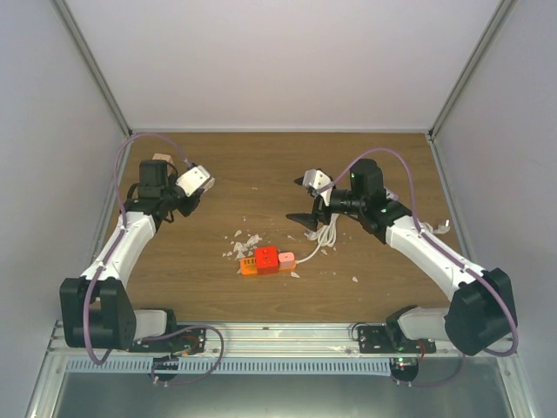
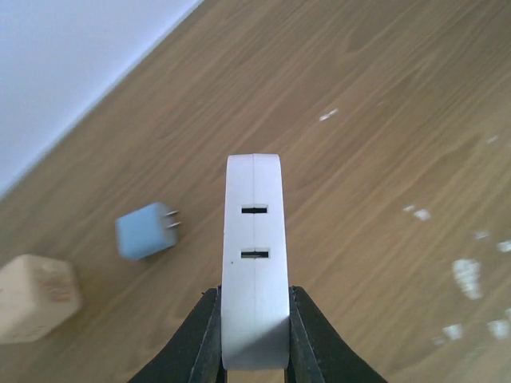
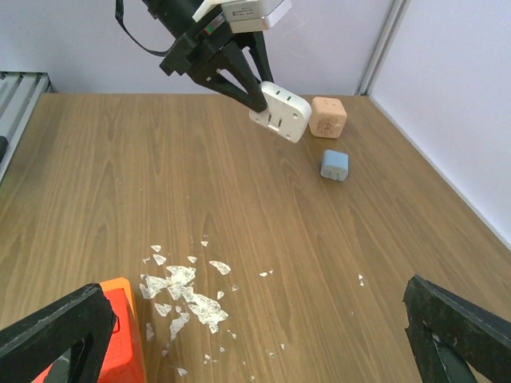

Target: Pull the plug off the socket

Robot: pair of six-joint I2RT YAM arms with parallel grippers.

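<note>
Pinching the plug by its flat sides, the left hand holds it in the air toward the far-left corner of the tabletop, well apart from the socket, which lies midway along the near edge. The pull-off looks done, so next I judge it needs setting down beside the tan cube and releasing; the right hand hovers spread wide, just beyond the socket
</note>
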